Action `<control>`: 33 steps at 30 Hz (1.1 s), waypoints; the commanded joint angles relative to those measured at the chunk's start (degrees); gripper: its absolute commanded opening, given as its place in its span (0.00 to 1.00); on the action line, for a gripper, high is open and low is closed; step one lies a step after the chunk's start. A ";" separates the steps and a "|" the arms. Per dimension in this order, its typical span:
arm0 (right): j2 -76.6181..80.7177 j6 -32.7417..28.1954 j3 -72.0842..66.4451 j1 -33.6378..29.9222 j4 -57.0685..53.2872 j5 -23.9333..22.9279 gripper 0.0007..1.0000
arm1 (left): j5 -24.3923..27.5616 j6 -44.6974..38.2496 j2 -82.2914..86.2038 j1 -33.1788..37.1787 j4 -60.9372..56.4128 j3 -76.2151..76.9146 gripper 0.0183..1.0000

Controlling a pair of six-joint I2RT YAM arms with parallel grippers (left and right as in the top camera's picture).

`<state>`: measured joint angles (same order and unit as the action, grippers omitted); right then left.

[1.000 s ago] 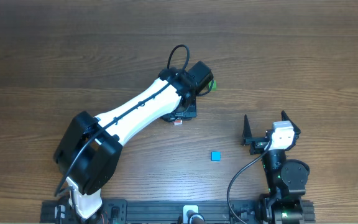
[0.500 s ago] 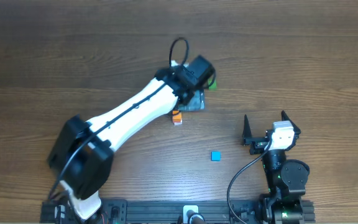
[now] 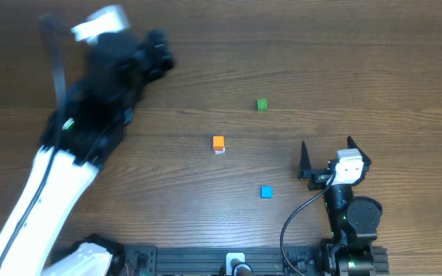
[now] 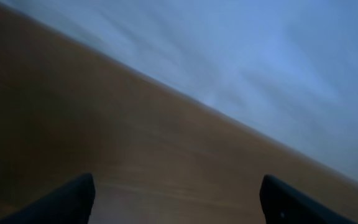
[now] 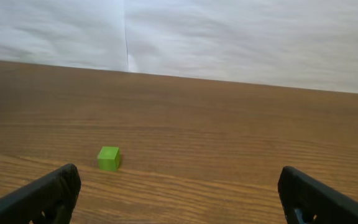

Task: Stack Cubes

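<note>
Overhead, a brown wood-grain desk point(image 3: 374, 61) fills the scene. The left arm point(image 3: 60, 169), white with a black wrist, is the largest thing on it, running from its base at 7 o'clock up to 11 o'clock, far from the cubes. The smaller right arm point(image 3: 347, 211) stands folded close to its base at 5 o'clock.

The left tool point(image 4: 178, 180) has its two dark fingers spread wide, with nothing between them but blurred desk. The right tool point(image 3: 327, 153) is likewise wide open and holds nothing; it points toward 12 o'clock.

Three small cubes lie well apart. The orange cube point(image 3: 219, 142) sits near the middle of the desk. A pale sliver shows at its 6 o'clock edge, and it is not possible to tell what that is. The green cube point(image 3: 262, 104) lies at 1 o'clock from the orange one. The right wrist camera shows it resting flat on the desk, ahead of the open fingers point(image 5: 42, 196). The blue cube point(image 3: 266, 192) lies at 5 o'clock from the orange one, nearest the right arm.
</note>
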<state>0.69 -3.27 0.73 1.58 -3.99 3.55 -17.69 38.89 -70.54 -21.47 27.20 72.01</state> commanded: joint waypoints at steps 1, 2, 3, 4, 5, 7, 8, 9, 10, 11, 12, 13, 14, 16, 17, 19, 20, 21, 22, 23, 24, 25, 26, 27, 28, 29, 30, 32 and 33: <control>-0.37 -0.24 -0.44 0.17 -0.07 -0.42 0.99 | 7.21 -8.46 15.50 9.77 -12.79 -18.56 0.86; -0.37 -0.24 -0.44 0.17 -0.07 -0.42 0.99 | 8.81 -10.14 18.43 11.47 -15.17 -21.84 0.86; -0.37 -0.24 -0.44 0.17 -0.07 -0.42 0.99 | 10.51 -12.35 21.79 13.27 -17.27 -25.31 0.85; -0.37 -0.24 -0.44 0.17 -0.04 -0.42 0.99 | 12.00 -14.64 25.16 15.02 -18.56 -28.48 0.85; -0.37 -0.24 -0.44 0.17 -0.07 -0.42 0.99 | 13.68 -17.57 29.49 16.90 -19.19 -32.15 0.85; -0.37 -0.24 -0.44 0.17 -0.07 -0.42 0.99 | 14.82 -20.68 34.03 18.56 -19.28 -35.89 0.85; -0.37 -0.24 -0.44 0.17 -0.04 -0.42 0.99 | 15.56 -22.69 36.98 19.39 -19.34 -38.47 0.85; -0.37 -0.24 -0.44 0.17 -0.07 -0.42 0.99 | 15.85 -23.74 38.66 19.69 -19.32 -39.78 0.85; -0.37 -0.24 -0.44 0.17 -0.07 -0.42 0.99 | 16.59 -25.57 42.01 20.22 -19.56 -42.56 0.85; -0.37 -0.24 -0.44 0.17 -0.07 -0.42 0.99 | 17.31 -27.08 44.68 20.57 -20.15 -44.83 0.85; -0.37 -0.24 -0.44 0.17 -0.07 -0.42 0.99 | 18.25 -28.57 47.23 20.85 -21.14 -47.06 0.85; -0.37 -0.24 -0.44 0.17 -0.07 -0.42 0.99 | 19.43 -30.08 50.07 21.16 -22.62 -49.70 0.85; -0.37 -0.24 -0.44 0.17 -0.07 -0.42 0.99 | 20.48 -31.30 52.68 21.49 -24.13 -52.19 0.85; -0.37 -0.24 -0.44 0.17 -0.07 -0.42 0.99 | 22.21 -32.61 56.43 22.10 -26.97 -56.00 0.85; -0.37 -0.24 -0.44 0.17 -0.07 -0.42 0.99 | 22.88 -32.72 58.62 22.53 -28.83 -58.34 0.84; -0.37 -0.24 -0.44 0.17 -0.07 -0.42 0.99 | 23.98 -32.74 61.99 23.17 -30.71 -61.94 0.82; -0.37 -0.24 -0.44 0.17 -0.07 -0.42 0.99 | 24.39 -33.00 63.04 23.26 -30.91 -63.10 0.81; -0.37 -0.24 -0.44 0.17 -0.04 -0.42 0.99 | 24.76 -33.62 63.63 23.26 -30.95 -63.69 0.81; -0.37 -0.24 -0.44 0.17 -0.04 -0.42 0.99 | 25.83 -35.12 64.57 23.26 -30.93 -64.63 0.81; -0.37 -0.24 -0.44 0.17 -0.07 -0.42 0.99 | 26.91 -37.42 66.27 23.26 -30.93 -66.29 0.81; -0.37 -0.24 -0.44 0.17 -0.04 -0.42 0.99 | 26.88 -38.36 67.56 23.26 -30.82 -67.60 0.83; -0.37 -0.24 -0.44 0.17 -0.07 -0.42 0.99 | 26.86 -38.51 68.32 23.26 -30.73 -68.43 0.84; -0.37 -0.24 -0.44 0.17 -0.07 -0.42 0.99 | 26.86 -38.51 68.91 23.26 -30.67 -69.09 0.86; -0.37 -0.24 -0.44 0.17 -0.04 -0.42 0.99 | 26.86 -38.51 69.48 23.26 -30.67 -69.83 0.88; -0.37 -0.24 -0.44 0.17 -0.07 -0.42 0.99 | 26.86 -38.51 69.92 23.26 -30.67 -70.47 0.90; -0.37 -0.24 -0.44 0.17 -0.07 -0.42 0.99 | 26.88 -38.49 70.38 23.26 -30.64 -71.21 0.91; -0.37 -0.24 -0.44 0.17 -0.07 -0.42 0.99 | 26.91 -38.49 70.38 23.26 -29.57 -71.67 0.94; -0.37 -0.24 -0.44 0.17 -0.07 -0.42 0.99 | 26.86 -38.49 70.38 23.26 -27.61 -71.67 0.95; -0.37 -0.24 -0.44 0.17 -0.07 -0.42 0.99 | 26.86 -38.51 70.38 23.26 -25.55 -71.67 1.00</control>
<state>0.69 -3.25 0.73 1.61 -4.03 3.44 8.40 1.85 -0.75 1.48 -0.54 0.91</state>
